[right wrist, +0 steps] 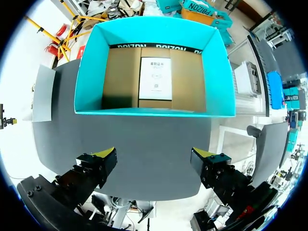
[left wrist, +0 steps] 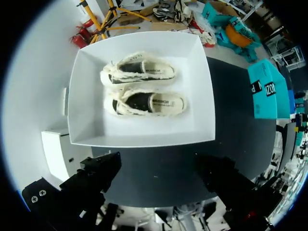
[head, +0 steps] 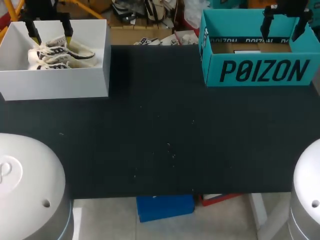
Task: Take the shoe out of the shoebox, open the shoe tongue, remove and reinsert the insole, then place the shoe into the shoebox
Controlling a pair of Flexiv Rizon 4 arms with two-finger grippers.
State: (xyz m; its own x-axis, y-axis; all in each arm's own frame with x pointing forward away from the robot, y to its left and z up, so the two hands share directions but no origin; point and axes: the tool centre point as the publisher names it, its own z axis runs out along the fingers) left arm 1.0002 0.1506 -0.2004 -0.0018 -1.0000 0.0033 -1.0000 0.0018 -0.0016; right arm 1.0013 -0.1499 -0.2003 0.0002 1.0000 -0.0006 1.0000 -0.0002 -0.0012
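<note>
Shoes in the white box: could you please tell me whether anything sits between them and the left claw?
Nothing visible does. The box is open, the shoes lie uncovered side by side, and the open left claw hangs above them.

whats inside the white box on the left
A pair of cream sneakers lies side by side in the white box. The floor beneath them is covered; insoles discernible.

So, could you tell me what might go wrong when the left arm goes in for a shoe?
1. The two shoes lie side by side, touching, in the white shoebox, so the left gripper, fingers open, could catch both or snag a frayed edge.
2. The shoebox walls stand close around them; a finger might clip one and shove the box.
</note>
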